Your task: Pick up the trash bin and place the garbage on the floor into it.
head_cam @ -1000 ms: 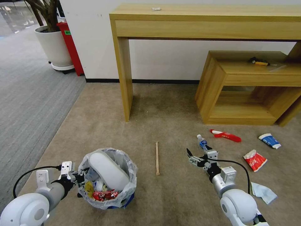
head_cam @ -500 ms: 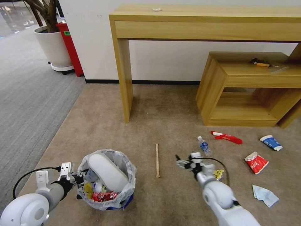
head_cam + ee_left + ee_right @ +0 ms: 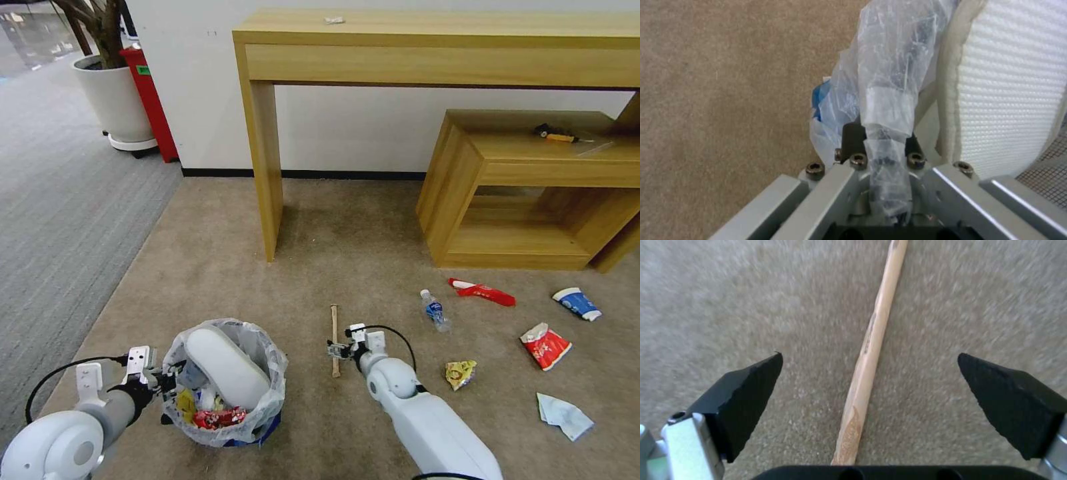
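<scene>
A: From where does the head view look?
B: From high behind the trash bin [image 3: 225, 383], facing forward and down over the floor [image 3: 347, 247] toward the wooden bench [image 3: 427, 47] at the wall beyond the bin.

A: And the left wrist view?
B: Very near the trash bin's rim, looking along the left gripper [image 3: 882, 146] at the bag liner [image 3: 889, 76] and a white slipper [image 3: 1009, 83] inside.

A: The right wrist view?
B: Close above the floor beside the bin, looking down between the spread fingers [image 3: 746, 390] onto the wooden stick [image 3: 869, 346].

A: What do views share?
B: The head view shares the bin with the left wrist view, the stick with the right.
</scene>
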### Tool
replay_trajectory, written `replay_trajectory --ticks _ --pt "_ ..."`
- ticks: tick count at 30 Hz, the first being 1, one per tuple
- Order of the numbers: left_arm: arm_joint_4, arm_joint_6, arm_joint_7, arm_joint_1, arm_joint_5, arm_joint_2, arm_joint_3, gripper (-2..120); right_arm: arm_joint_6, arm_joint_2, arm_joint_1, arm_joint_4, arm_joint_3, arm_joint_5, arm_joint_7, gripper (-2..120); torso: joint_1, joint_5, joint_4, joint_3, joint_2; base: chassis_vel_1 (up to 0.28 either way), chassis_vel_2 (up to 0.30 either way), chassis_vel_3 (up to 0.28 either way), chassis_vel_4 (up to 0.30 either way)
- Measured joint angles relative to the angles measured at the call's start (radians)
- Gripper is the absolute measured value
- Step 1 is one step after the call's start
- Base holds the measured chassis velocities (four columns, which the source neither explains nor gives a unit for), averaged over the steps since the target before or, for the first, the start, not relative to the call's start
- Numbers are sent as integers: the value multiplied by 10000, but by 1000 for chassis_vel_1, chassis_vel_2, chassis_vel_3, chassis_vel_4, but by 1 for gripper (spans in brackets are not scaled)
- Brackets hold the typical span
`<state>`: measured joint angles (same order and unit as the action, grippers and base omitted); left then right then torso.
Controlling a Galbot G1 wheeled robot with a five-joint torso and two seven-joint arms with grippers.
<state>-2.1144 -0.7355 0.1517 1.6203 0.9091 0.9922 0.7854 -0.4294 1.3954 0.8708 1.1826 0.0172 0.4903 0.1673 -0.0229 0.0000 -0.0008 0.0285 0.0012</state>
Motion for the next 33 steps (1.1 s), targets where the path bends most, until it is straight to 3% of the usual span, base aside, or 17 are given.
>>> replay_trajectory --ticks 5,8,10,29,33 --pt "43 0 43 -82 166 -61 29 0 -50 278 -209 -599 -42 19 36 94 0 1 1 0 0 0 0 0 0" --pt "43 -1 53 -88 255 -110 41 0 -78 325 -302 -963 -31 16 -30 80 0 0 -1 0 0 0 0 0 0" --pt "43 -1 53 -91 280 -128 53 0 -72 335 -332 -1058 -21 7 -49 77 0 0 0 0 0 0 0 0 0" --pt "-11 -1 67 -103 318 -146 58 0 120 558 -661 -1774 52 -8 -385 70 0 1 0 -1 1 0 0 0 0" --pt "-3 0 68 -115 305 -139 53 0 140 570 -654 -1795 51 -9 -387 60 0 1 0 -1 1 0 0 0 0"
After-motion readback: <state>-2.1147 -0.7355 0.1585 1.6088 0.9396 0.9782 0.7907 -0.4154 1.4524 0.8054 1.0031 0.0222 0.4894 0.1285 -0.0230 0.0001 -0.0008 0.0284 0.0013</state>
